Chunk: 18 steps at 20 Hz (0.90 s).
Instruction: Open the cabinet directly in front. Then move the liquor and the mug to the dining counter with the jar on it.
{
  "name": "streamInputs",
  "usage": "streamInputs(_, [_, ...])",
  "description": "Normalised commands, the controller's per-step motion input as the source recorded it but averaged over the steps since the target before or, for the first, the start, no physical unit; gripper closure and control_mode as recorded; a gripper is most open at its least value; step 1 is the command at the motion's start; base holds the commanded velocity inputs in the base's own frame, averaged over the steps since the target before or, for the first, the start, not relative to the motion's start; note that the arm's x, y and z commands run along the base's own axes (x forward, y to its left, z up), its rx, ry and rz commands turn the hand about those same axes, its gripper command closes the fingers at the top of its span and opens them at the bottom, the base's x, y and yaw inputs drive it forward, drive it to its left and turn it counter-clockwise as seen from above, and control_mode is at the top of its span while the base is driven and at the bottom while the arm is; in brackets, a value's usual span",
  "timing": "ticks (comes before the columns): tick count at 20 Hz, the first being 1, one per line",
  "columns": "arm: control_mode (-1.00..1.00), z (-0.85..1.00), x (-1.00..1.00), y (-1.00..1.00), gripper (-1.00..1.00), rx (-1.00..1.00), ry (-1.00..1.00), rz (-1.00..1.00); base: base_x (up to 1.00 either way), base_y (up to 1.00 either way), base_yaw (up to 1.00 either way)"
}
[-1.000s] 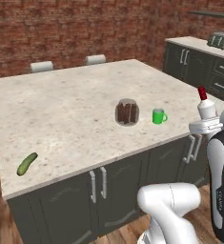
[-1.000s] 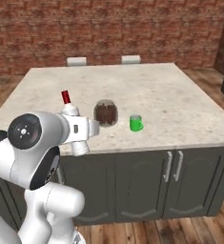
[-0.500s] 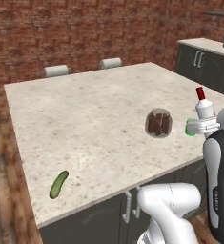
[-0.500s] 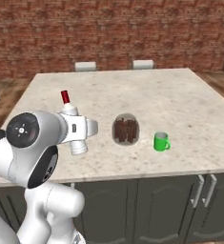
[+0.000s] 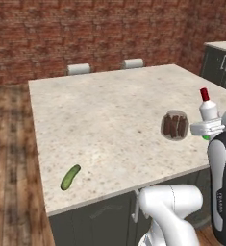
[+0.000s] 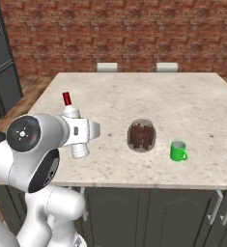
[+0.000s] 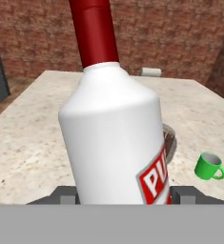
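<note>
So the gripper (image 7: 120, 194) had its fingers clamped on the liquor (image 7: 114, 138), bottle upright, red cap on top, held over the near edge of the dining counter (image 6: 192, 101). The jar (image 6: 142, 136) and mug (image 6: 178, 151) sat further right.

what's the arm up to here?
The hand is closed around the liquor, a white bottle with a red cap, carried upright over the near edge of the dining counter. The mug already stands on that counter, beside the jar of brown sticks. A cucumber lies toward the counter's other end. The bottle is not set down yet.
</note>
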Motion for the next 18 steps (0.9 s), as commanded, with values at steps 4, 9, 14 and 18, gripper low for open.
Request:
streamInputs(4, [1.00,0.00,0.00,0.00,1.00,0.00,0.00,0.00,0.00,0.00,0.03])
streamInputs(9, [-1.00,0.00,0.00,0.00,1.00,0.00,-0.01,0.01,0.00,0.00,0.02])
streamInputs(14, [-1.00,-0.01,0.12,0.08,1.00,0.01,-0.18,0.01,0.00,0.00,0.00])
streamInputs(18, [-1.00,-0.17,0.36,0.35,1.00,0.08,-0.15,-0.03,0.00,0.00,0.00])
